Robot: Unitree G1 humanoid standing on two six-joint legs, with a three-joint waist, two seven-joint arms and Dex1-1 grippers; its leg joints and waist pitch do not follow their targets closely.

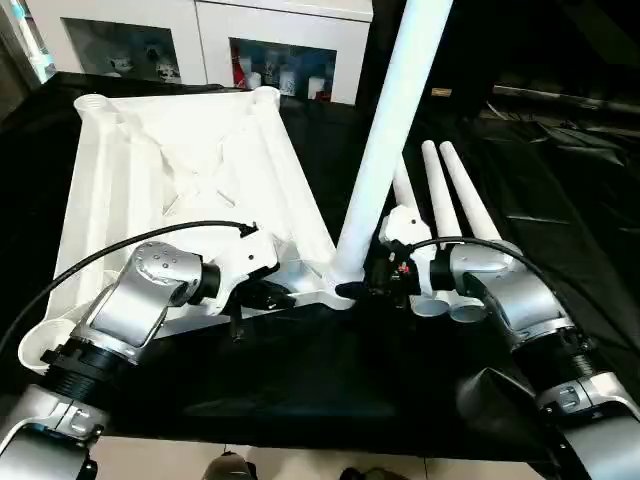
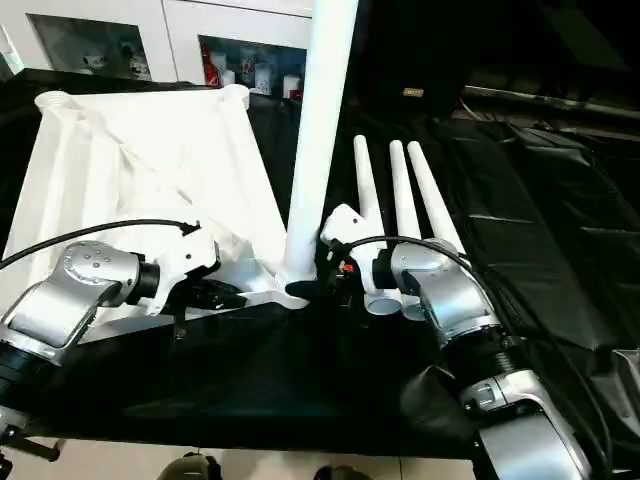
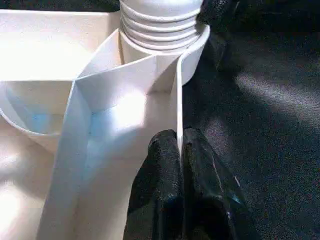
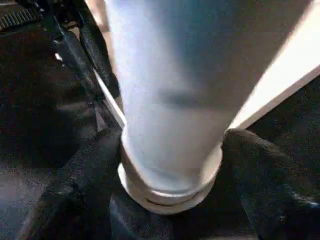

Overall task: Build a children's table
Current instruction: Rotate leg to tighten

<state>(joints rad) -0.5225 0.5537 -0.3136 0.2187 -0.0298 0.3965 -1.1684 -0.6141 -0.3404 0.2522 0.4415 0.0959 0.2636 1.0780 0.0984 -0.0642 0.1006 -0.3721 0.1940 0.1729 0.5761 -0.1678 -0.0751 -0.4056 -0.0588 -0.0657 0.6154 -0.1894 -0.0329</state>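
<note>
With the left gripper [image 3: 179, 150] pinching the upturned tabletop's [image 1: 190, 150] rim, the right gripper [image 4: 172, 165] straddles the upright leg [image 1: 385, 140] in the near corner socket [image 3: 165, 45], jaws spread; a slack grasp could cross-thread it.

Inverted tabletop [image 1: 190, 160]; one leg [image 1: 385, 140] socketed

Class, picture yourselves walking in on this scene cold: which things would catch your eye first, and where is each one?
First, the tall white leg standing upright in the near corner socket of the upside-down tabletop, with the right gripper around its base. The left gripper pinches the tabletop's thin rim just beside that socket. Three spare legs lie side by side on the black cloth to the right.
</note>
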